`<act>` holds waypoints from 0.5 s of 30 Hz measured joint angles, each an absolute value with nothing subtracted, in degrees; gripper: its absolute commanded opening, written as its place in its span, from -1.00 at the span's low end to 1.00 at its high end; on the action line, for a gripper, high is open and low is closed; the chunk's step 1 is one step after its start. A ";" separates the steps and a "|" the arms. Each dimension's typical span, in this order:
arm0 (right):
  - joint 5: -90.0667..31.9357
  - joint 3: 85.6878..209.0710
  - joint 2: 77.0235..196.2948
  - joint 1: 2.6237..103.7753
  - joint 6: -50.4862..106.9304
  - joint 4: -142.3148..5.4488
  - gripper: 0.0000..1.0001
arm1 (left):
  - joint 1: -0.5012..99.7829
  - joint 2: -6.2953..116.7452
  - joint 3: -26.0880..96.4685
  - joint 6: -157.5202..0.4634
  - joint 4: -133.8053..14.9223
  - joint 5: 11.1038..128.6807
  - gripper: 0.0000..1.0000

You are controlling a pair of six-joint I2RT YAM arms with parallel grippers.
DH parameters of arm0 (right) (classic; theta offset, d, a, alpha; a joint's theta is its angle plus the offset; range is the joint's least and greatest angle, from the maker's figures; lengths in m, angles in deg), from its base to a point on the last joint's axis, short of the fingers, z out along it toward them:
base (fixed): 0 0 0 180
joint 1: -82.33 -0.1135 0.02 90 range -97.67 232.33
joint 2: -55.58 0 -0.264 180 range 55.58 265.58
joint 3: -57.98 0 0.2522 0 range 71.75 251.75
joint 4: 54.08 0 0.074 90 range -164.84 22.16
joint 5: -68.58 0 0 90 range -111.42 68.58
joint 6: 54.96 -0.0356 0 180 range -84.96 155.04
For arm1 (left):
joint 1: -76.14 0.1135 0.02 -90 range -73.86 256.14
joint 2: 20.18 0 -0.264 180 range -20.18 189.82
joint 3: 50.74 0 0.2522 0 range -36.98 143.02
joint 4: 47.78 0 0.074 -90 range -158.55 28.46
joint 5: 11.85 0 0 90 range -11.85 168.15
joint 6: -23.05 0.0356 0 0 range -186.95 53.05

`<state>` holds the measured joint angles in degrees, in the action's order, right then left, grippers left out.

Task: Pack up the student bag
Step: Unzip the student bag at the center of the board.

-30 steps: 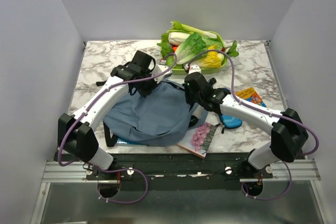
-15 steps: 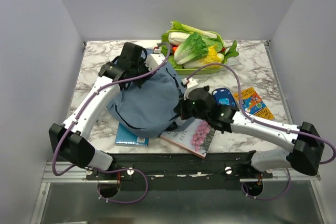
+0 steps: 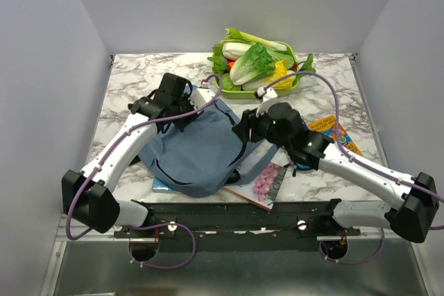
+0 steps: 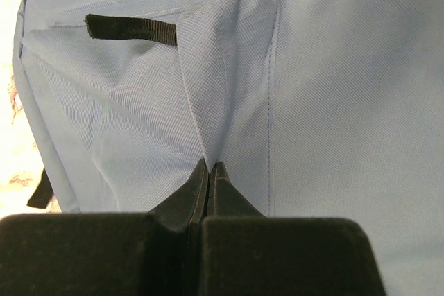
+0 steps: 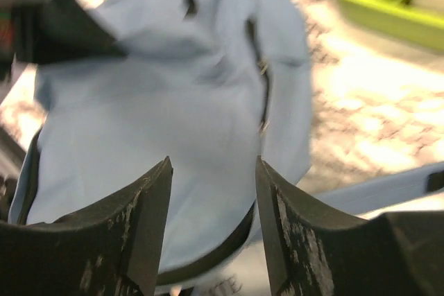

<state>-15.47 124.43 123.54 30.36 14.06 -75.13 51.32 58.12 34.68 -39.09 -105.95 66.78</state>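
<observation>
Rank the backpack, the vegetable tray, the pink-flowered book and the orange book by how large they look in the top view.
1. student bag
2. vegetable tray
3 or 4. pink-flowered book and orange book: both partly covered, so I cannot rank them.

I worked in a robot test cell of a lab. Plain pale walls (image 3: 41,67) boxed my marble-patterned worktop (image 3: 139,74) on three sides. My left arm (image 3: 121,147) and right arm (image 3: 361,171) were mounted at its near edge by an aluminium rail (image 3: 90,225), with purple cables (image 3: 326,88) looped along them. The things on the worktop looked like staged props: a green tray (image 3: 243,93) of leafy vegetables (image 3: 253,60), a few books (image 3: 263,181) and a student bag (image 3: 194,150).
</observation>
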 measured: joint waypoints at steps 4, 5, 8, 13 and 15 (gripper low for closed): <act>-15.97 131.60 128.39 35.85 16.75 -75.50 0.22 | 51.32 54.34 31.20 -39.07 -105.36 65.05 -1.00; -16.43 133.87 130.49 36.46 17.47 -75.70 0.22 | 51.32 53.82 30.68 -39.07 -105.36 64.79 -1.00; -17.85 138.90 136.42 37.51 19.99 -76.53 0.18 | 51.32 52.72 29.08 -38.81 -105.23 63.85 -1.00; -20.19 141.06 141.22 38.19 24.38 -79.83 0.06 | 51.32 52.00 27.09 -38.26 -104.00 63.11 -1.00; -20.87 141.09 141.60 38.19 26.24 -81.66 0.00 | 51.32 51.89 26.83 -38.22 -103.65 63.06 -1.00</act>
<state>-20.87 141.09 141.60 38.19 26.24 -81.66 51.32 51.89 26.83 -38.22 -103.65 63.06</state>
